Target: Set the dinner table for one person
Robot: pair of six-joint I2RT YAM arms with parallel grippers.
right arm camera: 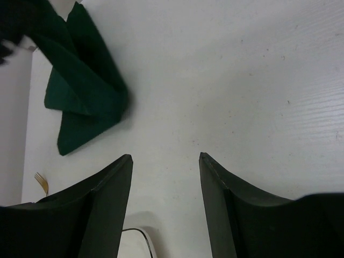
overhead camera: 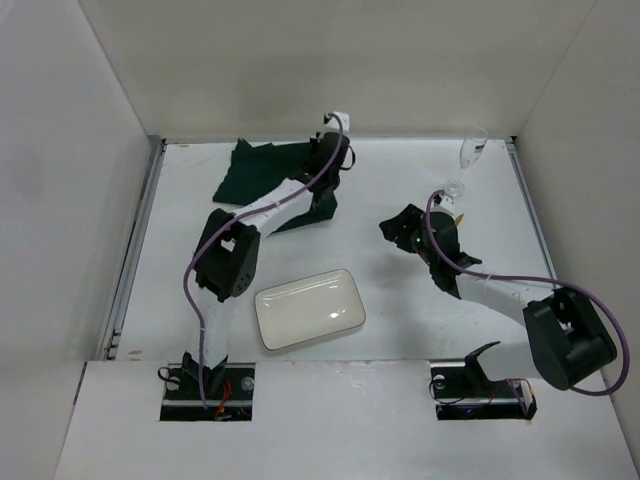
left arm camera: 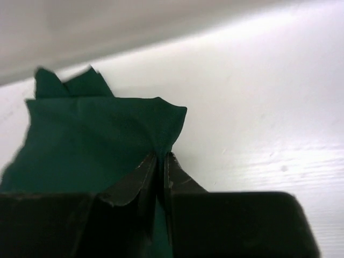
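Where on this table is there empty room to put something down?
Bare tabletop lies at the far middle, between the green placemat and the wine glass, and again between the white plate and the right arm. The far left is crowded: the left gripper is shut on the placemat there.

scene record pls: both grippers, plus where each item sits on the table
left gripper: shut, pinching an edge of the green cloth
right gripper: open, nothing between the fingers, over bare table
cloth: crumpled, far side of the table, left of centre
plate: white, empty, near side, between the two arms, untouched
glass: upright, far right corner
fork: gold tines just visible at the left edge of the right wrist view
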